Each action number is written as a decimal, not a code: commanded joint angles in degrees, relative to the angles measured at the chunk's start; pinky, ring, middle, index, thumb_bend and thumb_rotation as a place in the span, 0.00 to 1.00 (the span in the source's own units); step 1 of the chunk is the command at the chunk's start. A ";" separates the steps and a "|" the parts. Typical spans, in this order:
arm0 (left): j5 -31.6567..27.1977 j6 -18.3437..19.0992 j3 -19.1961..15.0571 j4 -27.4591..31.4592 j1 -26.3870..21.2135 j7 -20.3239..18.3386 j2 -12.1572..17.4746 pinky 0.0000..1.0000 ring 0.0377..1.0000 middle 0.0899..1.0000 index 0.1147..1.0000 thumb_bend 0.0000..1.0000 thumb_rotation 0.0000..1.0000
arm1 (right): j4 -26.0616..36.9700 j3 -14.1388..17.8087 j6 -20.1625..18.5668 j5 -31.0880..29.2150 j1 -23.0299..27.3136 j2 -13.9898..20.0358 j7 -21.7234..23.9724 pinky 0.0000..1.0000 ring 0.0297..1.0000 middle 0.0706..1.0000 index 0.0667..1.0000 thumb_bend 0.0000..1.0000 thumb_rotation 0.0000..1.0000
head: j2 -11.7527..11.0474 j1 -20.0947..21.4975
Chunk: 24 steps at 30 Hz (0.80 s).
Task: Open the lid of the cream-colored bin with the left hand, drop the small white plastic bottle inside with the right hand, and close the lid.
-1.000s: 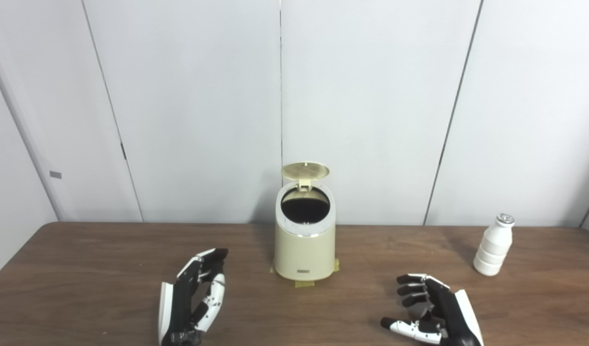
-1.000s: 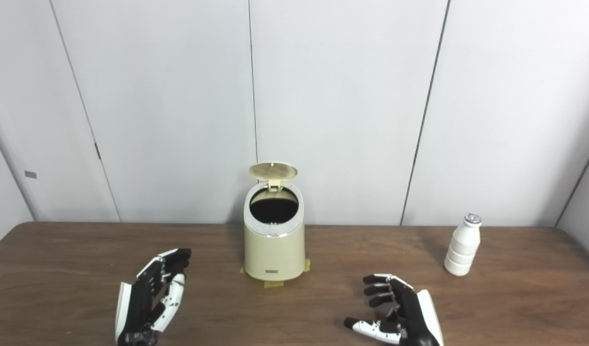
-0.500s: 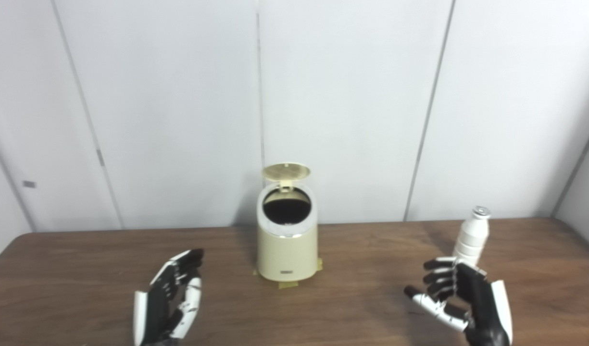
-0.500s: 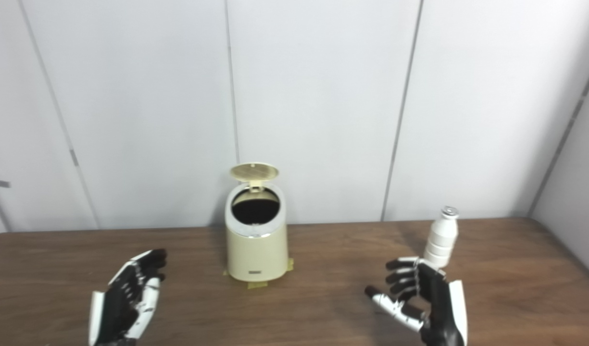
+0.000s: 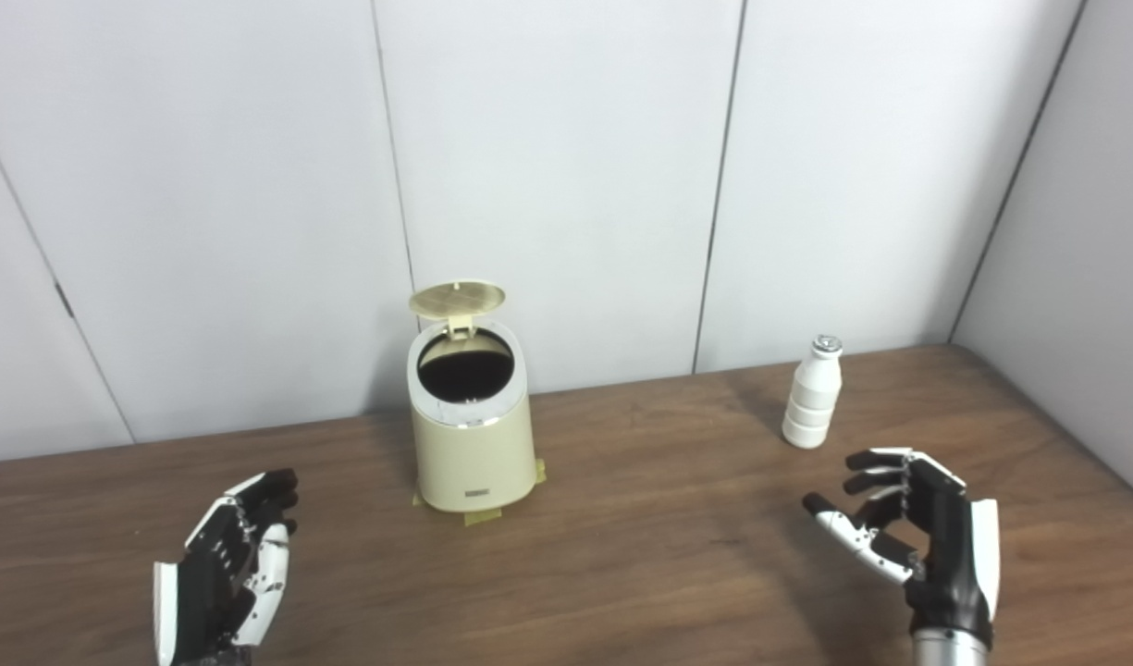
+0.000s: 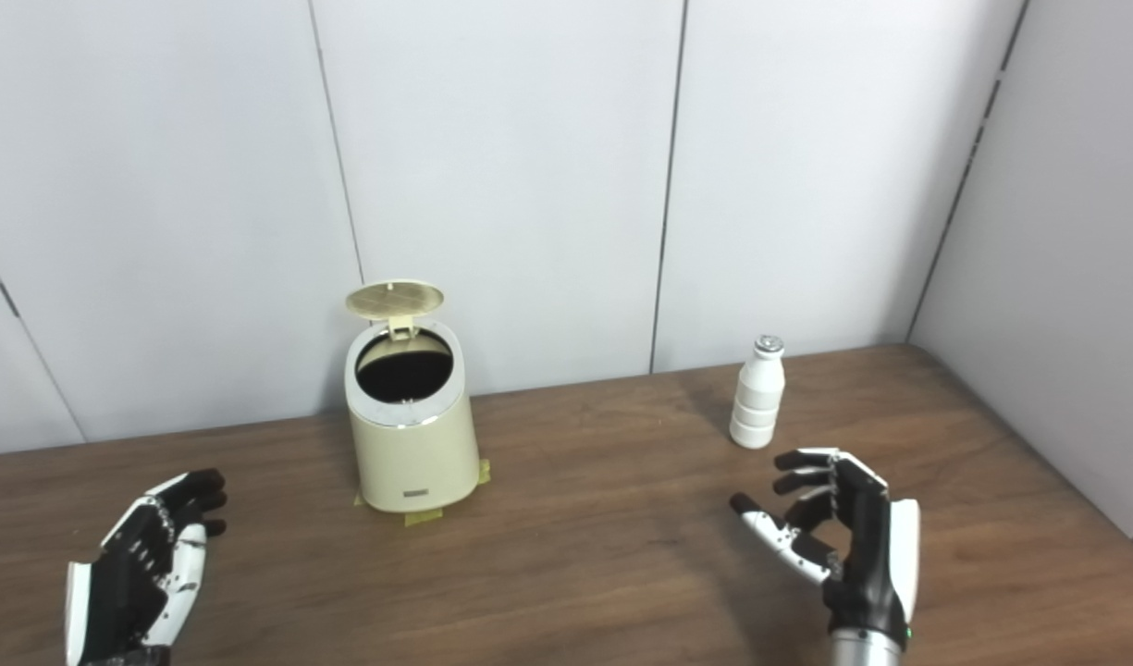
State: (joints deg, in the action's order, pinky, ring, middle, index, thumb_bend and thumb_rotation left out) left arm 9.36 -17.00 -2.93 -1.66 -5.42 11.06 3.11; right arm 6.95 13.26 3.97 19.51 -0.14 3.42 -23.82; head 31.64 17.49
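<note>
Worktop point(image 5: 621, 555) carried everything, brown wood grain, wall panels behind. Cream bin point(image 5: 474, 435) stood well ahead-left of the right robot hand point(image 5: 908, 536) and ahead-right of the left robot hand point(image 5: 228, 573), taped down at the base. Its lid point(image 5: 457, 298) was up, hinged back, dark opening exposed, so step 1 looked done. White bottle point(image 5: 812, 394) stood upright, long axis vertical, just ahead of the right robot hand and a little to its left, clear gap between them, no contact. Right robot hand was far nearer to it than the left. Right robot hand was spread wide with fingers curled and thumb out, empty. Left robot hand hovered above the worktop with fingers together and curled, also empty. Judgement: next move is a forward reach and side wrap on the bottle body; tall narrow shape could tip if nudged first.
</note>
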 commanded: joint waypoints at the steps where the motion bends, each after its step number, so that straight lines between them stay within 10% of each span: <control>1: 1.77 -1.10 -0.82 -2.44 1.04 0.07 2.12 0.62 0.69 0.69 0.66 0.10 0.44 | 1.00 0.41 3.93 -0.04 2.83 0.46 -1.60 0.20 0.23 0.27 0.43 0.52 0.15 | 0.11 0.55; 7: 0.78 -1.31 -1.24 -3.48 0.33 -0.32 2.30 0.61 0.69 0.69 0.66 0.10 0.47 | 2.27 1.17 1.76 1.80 4.69 -0.74 -3.79 0.17 0.19 0.22 0.43 0.52 0.15 | 0.04 1.05; 13: 1.00 -1.61 -1.30 -4.16 0.12 -0.30 2.50 0.62 0.70 0.69 0.66 0.11 0.48 | 2.29 1.91 -6.86 2.39 6.40 0.47 -1.56 0.38 0.42 0.47 0.45 0.52 0.15 | -0.03 1.09; 16: 0.52 -1.42 -1.46 -3.92 0.23 -0.56 2.66 0.61 0.69 0.69 0.65 0.11 0.46 | 3.28 0.78 -11.91 4.61 6.49 1.52 0.28 0.50 0.57 0.64 0.65 0.79 0.29 | -0.15 1.27; 24: 0.38 -1.15 -1.79 -3.31 0.54 -0.79 2.70 0.62 0.70 0.69 0.65 0.10 0.43 | 4.39 -0.07 -16.35 4.08 7.56 2.47 2.72 0.71 0.80 0.86 0.89 0.86 0.36 | -0.01 1.37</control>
State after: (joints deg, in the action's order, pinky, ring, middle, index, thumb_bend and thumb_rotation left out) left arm 8.38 -17.01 -4.43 -3.26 -6.49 10.59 3.97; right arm 9.64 13.17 -13.03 23.83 4.96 5.09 -21.06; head 31.55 18.81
